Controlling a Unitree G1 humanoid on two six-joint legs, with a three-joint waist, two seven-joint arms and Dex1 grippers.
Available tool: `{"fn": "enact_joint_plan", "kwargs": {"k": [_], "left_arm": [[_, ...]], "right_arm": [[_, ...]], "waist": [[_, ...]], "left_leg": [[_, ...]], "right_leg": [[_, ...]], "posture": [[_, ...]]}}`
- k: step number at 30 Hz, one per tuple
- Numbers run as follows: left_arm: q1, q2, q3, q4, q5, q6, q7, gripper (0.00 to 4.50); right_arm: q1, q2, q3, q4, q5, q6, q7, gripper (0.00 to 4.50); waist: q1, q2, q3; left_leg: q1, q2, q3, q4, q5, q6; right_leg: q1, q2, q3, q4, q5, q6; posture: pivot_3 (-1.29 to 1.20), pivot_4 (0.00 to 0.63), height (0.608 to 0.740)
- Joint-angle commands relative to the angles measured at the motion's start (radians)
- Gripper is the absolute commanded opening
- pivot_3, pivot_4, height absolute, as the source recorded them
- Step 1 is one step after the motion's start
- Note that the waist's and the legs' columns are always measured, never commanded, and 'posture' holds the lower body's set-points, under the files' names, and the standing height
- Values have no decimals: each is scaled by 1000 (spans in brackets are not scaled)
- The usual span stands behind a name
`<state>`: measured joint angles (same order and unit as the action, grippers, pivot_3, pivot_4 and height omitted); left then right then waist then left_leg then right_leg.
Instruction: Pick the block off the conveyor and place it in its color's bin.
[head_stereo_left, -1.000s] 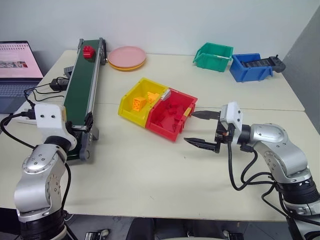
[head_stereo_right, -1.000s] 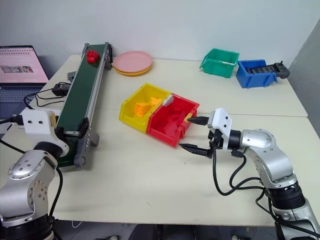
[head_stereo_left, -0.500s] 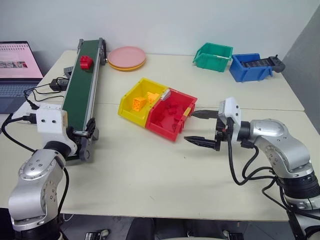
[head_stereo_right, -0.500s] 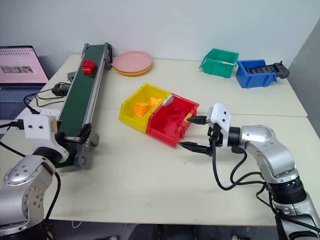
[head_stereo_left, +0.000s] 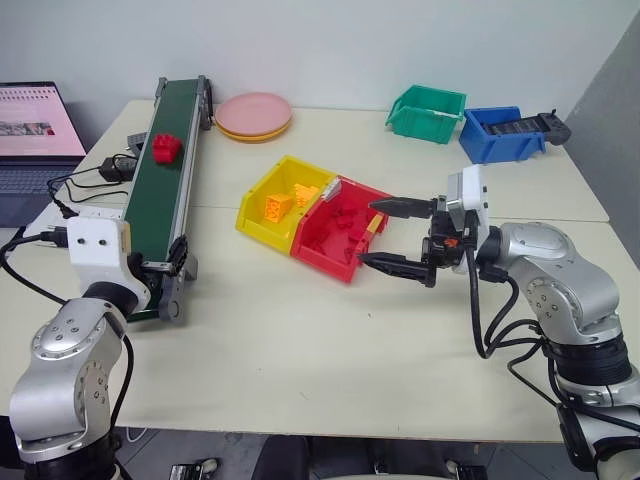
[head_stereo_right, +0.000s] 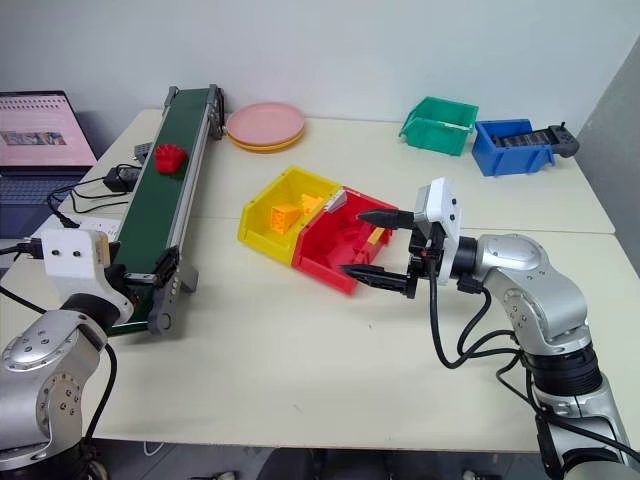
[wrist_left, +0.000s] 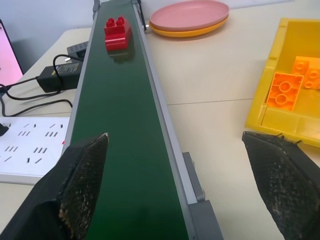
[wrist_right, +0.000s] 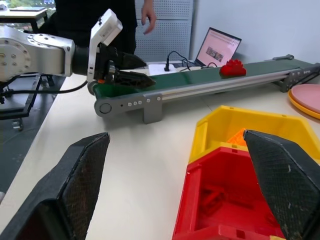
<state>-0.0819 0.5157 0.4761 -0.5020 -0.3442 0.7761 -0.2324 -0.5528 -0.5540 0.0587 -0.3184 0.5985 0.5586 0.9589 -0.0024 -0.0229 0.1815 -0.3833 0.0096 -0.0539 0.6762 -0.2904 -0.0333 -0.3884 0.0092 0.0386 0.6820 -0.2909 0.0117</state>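
Block (head_stereo_left: 165, 148): red, studded; resting on belt, far half of conveyor, untouched.
Conveyor (head_stereo_left: 160, 200): dark green belt, grey rails; along table's left side.
Left gripper (wrist_left: 175, 190): fingers spread wide, empty; poised at near end of conveyor, one finger (wrist_left: 82, 187) above belt, the other beyond the rail; block well ahead.
Right gripper (head_stereo_left: 395, 236): fingers apart, empty; pointing leftward, tips just at sloped front of red bin.
Red bin (head_stereo_left: 340, 232): joined to yellow bin (head_stereo_left: 275, 203); red bricks inside.
Yellow bin contents: orange-yellow bricks.
Background: pink plate on orange-yellow plate, green bin (head_stereo_left: 428, 113), blue bin (head_stereo_left: 500, 133), laptop (head_stereo_left: 35, 135).
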Motion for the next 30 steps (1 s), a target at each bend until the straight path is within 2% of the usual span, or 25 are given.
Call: {"fn": "enact_joint_plan", "kwargs": {"k": [1,9,16,23,30], "left_arm": [[-23,21,5,-7,-3,-7,-4,4490],[-70,34,19,69,2,51,24,4490],[-130,86,31,155,-26,139,-1,4490],[-152,127,32,210,-21,141,-5,4490],[-165,123,23,224,-24,126,-4,4490]], "right_arm": [[-16,-13,-25,-47,16,-4,-2,4500],[-2,-41,-9,-56,-6,-14,3,4500],[4,-63,-2,-72,-15,-11,13,4500],[21,-72,2,-79,-22,-18,27,4500],[33,-78,-1,-83,-25,-22,34,4500]], "waist": [[0,0,0],[0,0,0],[0,0,0],[0,0,0],[0,0,0]], "left_leg": [[0,0,0,0,0,0],[0,0,0,0,0,0],[0,0,0,0,0,0],[0,0,0,0,0,0],[0,0,0,0,0,0]], "right_leg": [[0,0,0,0,0,0],[0,0,0,0,0,0],[0,0,0,0,0,0],[0,0,0,0,0,0],[0,0,0,0,0,0]], "posture": [[0,150,740],[0,150,740],[0,150,740],[0,150,740],[0,150,740]]}}
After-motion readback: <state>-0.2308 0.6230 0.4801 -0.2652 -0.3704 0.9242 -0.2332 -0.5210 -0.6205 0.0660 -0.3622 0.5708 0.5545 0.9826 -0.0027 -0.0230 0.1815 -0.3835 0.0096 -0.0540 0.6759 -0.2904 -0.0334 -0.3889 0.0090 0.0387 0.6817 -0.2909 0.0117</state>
